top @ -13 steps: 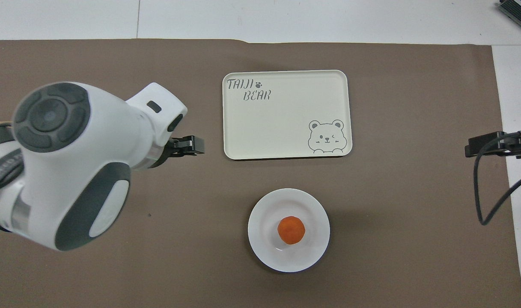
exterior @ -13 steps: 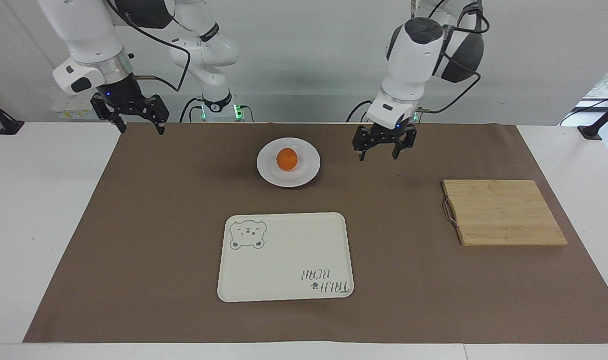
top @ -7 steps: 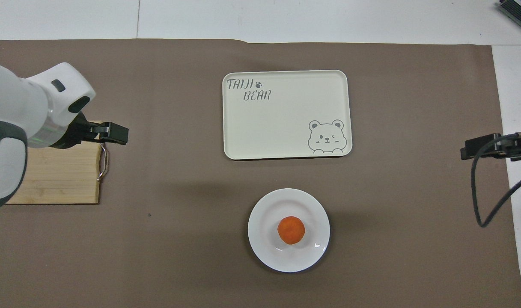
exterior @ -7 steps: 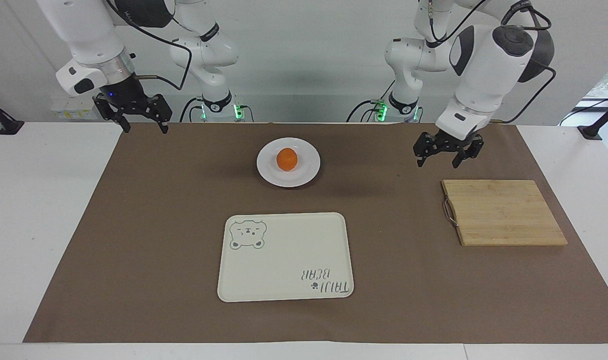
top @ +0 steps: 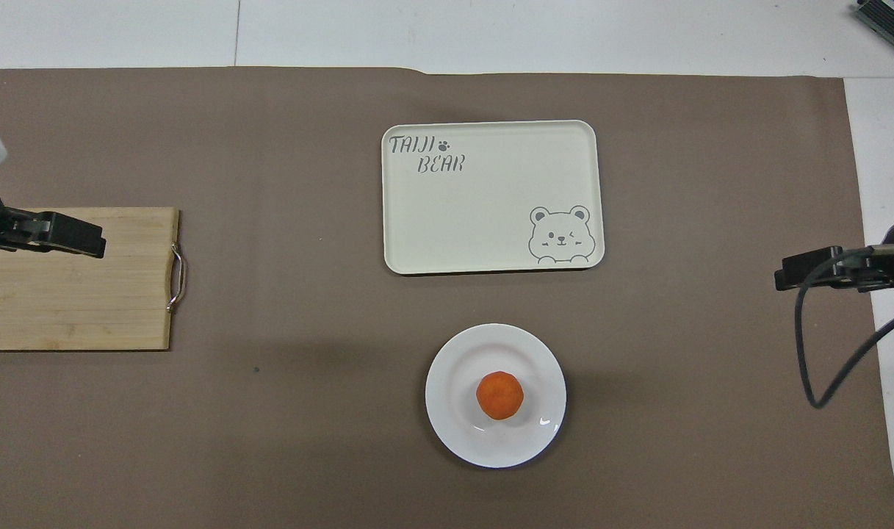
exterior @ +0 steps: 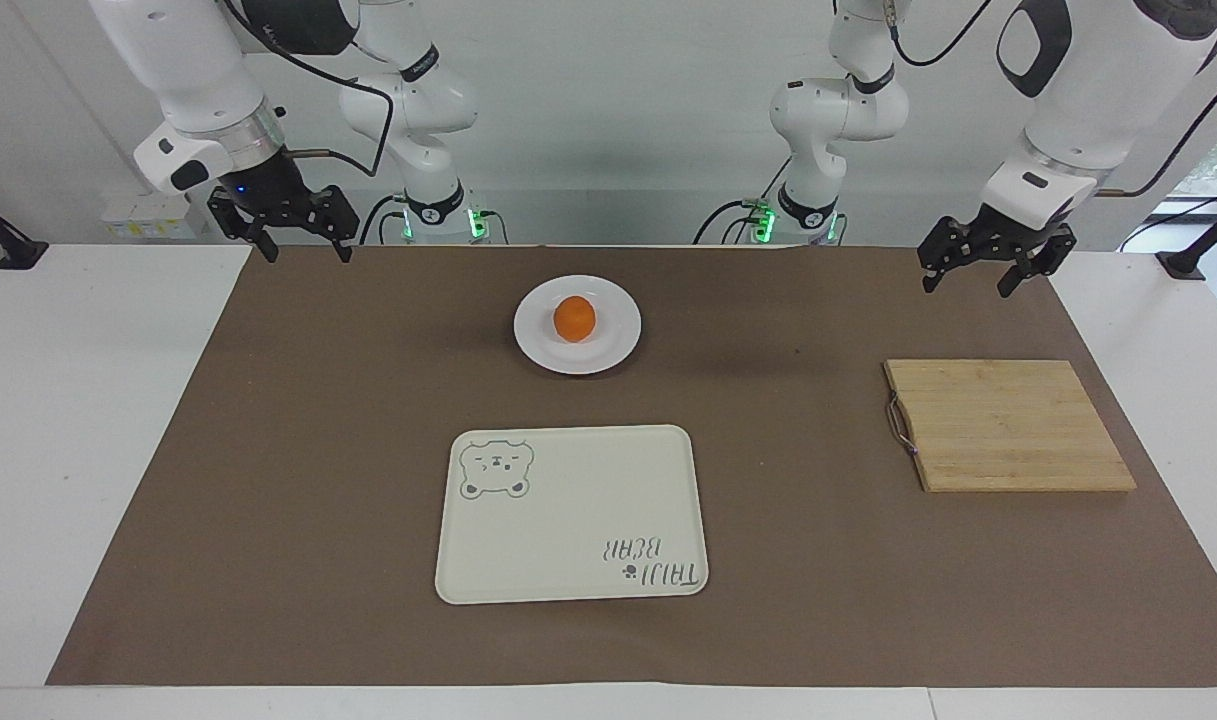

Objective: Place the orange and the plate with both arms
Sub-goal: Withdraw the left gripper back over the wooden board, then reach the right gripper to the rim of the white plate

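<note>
The orange (exterior: 574, 318) sits on the plate (exterior: 612, 348) while the left claw (exterior: 997, 267) and right claw (exterior: 284, 232) hang apart-fingered, empty, above the table's (exterior: 98, 420) ends.

Overhead: cutting board (top: 79, 294) cut off at edge

Plate (top: 447, 422): glossy white, looks ceramic, small highlights on the rim. Orange (top: 499, 395): matt, finely dimpled skin. Tray (top: 491, 220): smooth cream plastic, low sheen, printed grey bear and lettering. Cutting board (top: 72, 308): pale wood strips, matt, visible grain, bright metal wire handle (top: 176, 278). Table cover (top: 270, 411): brown paper-like sheet, matt, flat. Grippers: matt black.
</note>
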`<state>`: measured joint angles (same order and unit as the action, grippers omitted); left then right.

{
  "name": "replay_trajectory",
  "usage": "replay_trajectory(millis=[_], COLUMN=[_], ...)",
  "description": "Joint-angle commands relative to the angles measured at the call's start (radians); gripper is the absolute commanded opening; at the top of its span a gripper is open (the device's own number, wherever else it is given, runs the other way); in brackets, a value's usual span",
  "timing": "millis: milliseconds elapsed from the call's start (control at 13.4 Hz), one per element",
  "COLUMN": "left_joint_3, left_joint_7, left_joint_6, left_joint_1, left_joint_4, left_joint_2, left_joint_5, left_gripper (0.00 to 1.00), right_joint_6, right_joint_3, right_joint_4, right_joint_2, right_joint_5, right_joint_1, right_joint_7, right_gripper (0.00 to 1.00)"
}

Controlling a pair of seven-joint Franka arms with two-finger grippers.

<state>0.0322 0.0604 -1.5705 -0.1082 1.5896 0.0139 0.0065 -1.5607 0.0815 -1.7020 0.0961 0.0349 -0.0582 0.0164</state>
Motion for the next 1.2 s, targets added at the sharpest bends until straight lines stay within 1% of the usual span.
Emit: replay_trajectory(millis=[0, 75, 149, 224, 299, 374, 523, 598, 822, 1046, 1121], left_joint_3=[-0.006, -0.006, -0.006, -0.006, -0.006, -0.006, -0.006, -0.006, -0.006, -0.006, -0.006], left_joint_7=[0.009, 0.009, 0.009, 0.009, 0.009, 0.009, 0.009, 0.009, 0.009, 0.009, 0.009], left_joint_6=[0.015, 0.014, 0.018, 0.018, 0.018, 0.018, 0.018, 0.018, 0.018, 0.018, 0.018], left_joint_1=[0.028, 0.030, 0.030, 0.028, 0.028, 0.028, 0.030, 0.028, 0.028, 0.030, 0.028], left_joint_4=[-0.007, -0.007, -0.007, -0.007, -0.007, -0.007, -0.007, -0.007, -0.007, -0.007, -0.007], left_joint_2=[-0.003, -0.005, -0.003, -0.003, -0.003, -0.003, -0.003, -0.003, -0.003, -0.003, -0.003], left_joint_5=[0.015, 0.015, 0.015, 0.015, 0.015, 0.015, 0.015, 0.015, 0.015, 0.015, 0.015], left_gripper=[1.00, 1.00, 1.00, 1.00, 1.00, 1.00, 1.00, 1.00, 1.00, 1.00, 1.00], right_joint_6=[-0.004, -0.005, -0.019, -0.082, -0.122, -0.131, -0.134, -0.140, -0.180, -0.223, -0.248], right_joint_3=[-0.008, -0.008, -0.008, -0.011, -0.011, -0.011, -0.011, -0.011, -0.011, -0.012, -0.011], right_joint_4=[-0.030, -0.044, -0.082, -0.111, -0.128, -0.133, -0.169, -0.189, -0.208, -0.214, -0.217], right_joint_2=[0.025, 0.019, 0.017, 0.011, 0.004, 0.001, -0.001, 0.001, -0.007, -0.065, -0.085], right_joint_5=[0.032, 0.071, 0.133, 0.173, 0.183, 0.194, 0.252, 0.264, 0.279, 0.344, 0.352], right_joint_1=[0.006, 0.006, 0.006, -0.003, -0.049, -0.070, -0.072, -0.072, -0.087, -0.095, -0.121], right_joint_7=[-0.006, -0.027, -0.056, -0.065, -0.062, -0.061, -0.064, -0.066, -0.061, -0.061, -0.059], right_gripper=[1.00, 1.00, 1.00, 1.00, 1.00, 1.00, 1.00, 1.00, 1.00, 1.00, 1.00])
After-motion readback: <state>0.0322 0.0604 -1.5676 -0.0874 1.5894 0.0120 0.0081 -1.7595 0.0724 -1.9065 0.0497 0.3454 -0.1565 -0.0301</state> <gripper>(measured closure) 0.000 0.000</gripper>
